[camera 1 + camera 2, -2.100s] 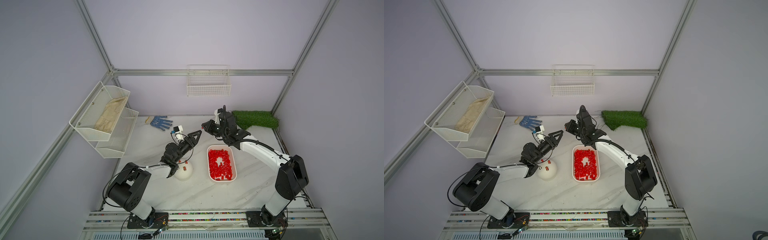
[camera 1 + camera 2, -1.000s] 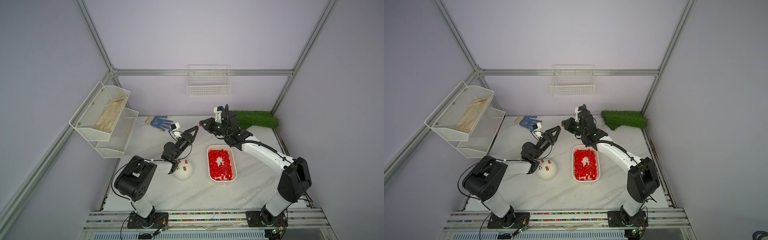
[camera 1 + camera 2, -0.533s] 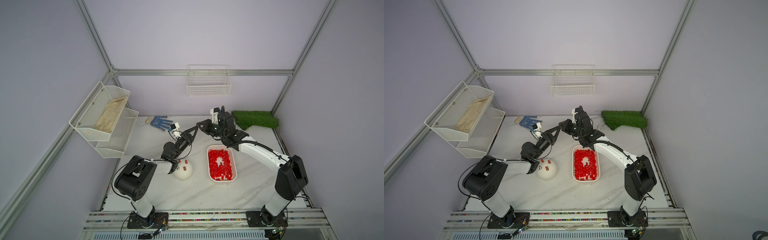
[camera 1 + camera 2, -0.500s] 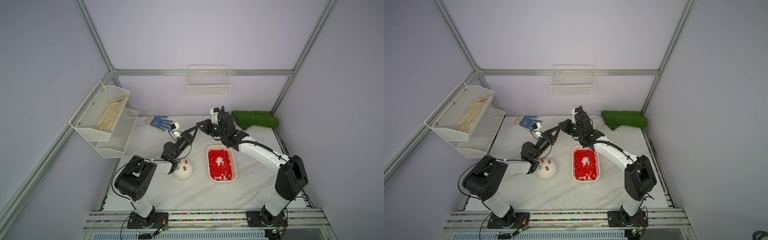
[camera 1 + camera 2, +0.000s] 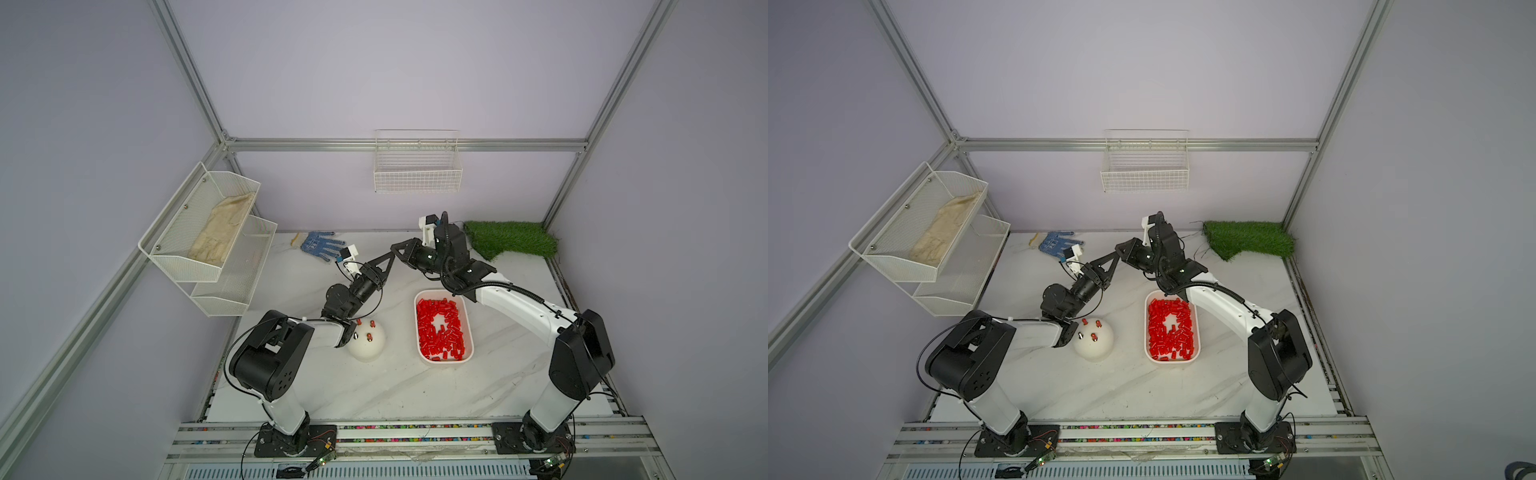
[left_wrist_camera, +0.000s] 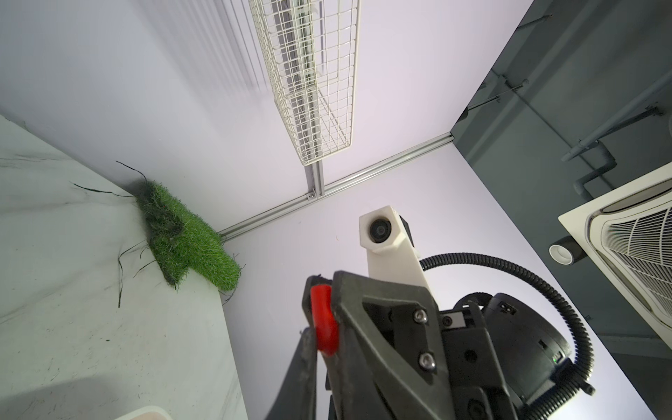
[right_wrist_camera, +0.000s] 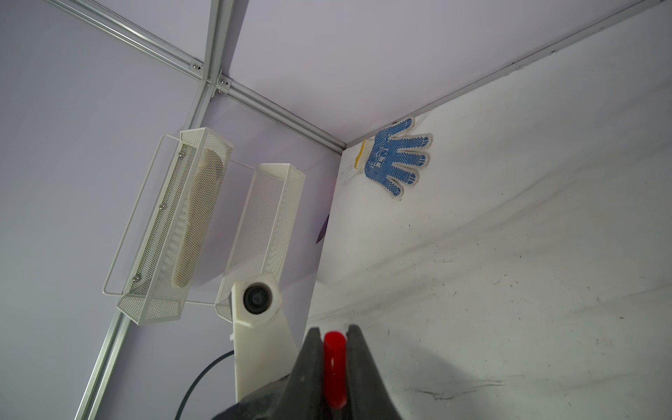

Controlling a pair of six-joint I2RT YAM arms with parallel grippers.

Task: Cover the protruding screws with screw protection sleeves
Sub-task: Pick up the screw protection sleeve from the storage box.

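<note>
Both grippers meet in mid-air over the back of the table. My right gripper is shut on one red screw protection sleeve. My left gripper is closed on that sleeve's other end. In both top views a white dome stands in front of the left arm. Three of its studs wear red sleeves. One of the protruding screws is bare silver. Many loose sleeves fill the white tray.
A blue dotted glove lies at the back left and a green turf mat at the back right. A wire basket hangs on the back wall. A two-tier mesh shelf holding a beige cloth juts from the left wall.
My left gripper has reached up to the right gripper's tips and closed its open fingers on the sleeve's end. The right gripper has shifted slightly left, still holding the sleeve.
</note>
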